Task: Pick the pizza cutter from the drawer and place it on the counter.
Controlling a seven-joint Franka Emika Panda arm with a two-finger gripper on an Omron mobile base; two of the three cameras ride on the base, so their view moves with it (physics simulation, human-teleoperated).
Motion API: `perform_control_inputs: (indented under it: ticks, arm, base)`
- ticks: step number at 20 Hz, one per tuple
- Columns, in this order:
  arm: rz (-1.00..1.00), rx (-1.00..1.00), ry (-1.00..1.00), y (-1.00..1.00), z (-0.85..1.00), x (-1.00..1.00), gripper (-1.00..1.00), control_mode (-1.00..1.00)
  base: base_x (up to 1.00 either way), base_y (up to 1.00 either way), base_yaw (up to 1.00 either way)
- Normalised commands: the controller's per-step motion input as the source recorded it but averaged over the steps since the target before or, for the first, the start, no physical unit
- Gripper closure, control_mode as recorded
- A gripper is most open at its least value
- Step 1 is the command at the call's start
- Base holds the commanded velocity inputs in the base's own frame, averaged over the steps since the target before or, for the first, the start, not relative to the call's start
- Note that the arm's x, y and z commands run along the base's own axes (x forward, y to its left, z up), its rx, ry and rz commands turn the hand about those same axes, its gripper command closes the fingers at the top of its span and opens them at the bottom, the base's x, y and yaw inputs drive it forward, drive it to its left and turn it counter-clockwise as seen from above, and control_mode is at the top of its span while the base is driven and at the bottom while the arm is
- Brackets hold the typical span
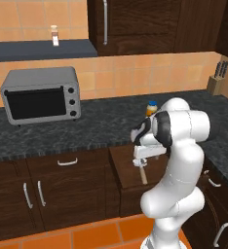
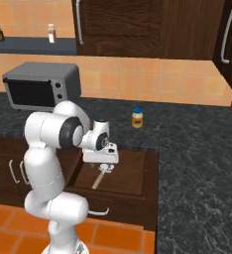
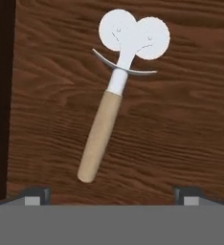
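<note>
The pizza cutter lies flat on the wood bottom of the open drawer, white wheel head away from the hand, tan handle pointing toward it. My gripper hangs straight above it, open, its fingertips wide apart on both sides of the handle's end and holding nothing. In the base views the gripper hovers just over the cutter inside the pulled-out drawer. The dark speckled counter runs above and behind the drawer.
A grey toaster oven stands on the counter to the left. A yellow blue-capped jar sits behind the drawer. A knife block is at the far right corner. A wall shelf carries small bottles.
</note>
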Motion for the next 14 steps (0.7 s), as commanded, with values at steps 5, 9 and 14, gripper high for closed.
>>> perform_control_inputs:
  ticks: [5,9,14]
  arm:
    - [-0.01,0.07,0.08,0.00,-0.68,0.27,-1.00,-1.00]
    - [0.00,0.05,0.08,0.00,-0.71,0.40,-1.00,-1.00]
    - [0.00,0.05,0.09,0.12,-0.63,0.35,-1.00,-1.00]
  base:
    - [0.00,0.00,0.00]
    - [0.00,0.00,0.00]
    - [0.00,0.00,0.00]
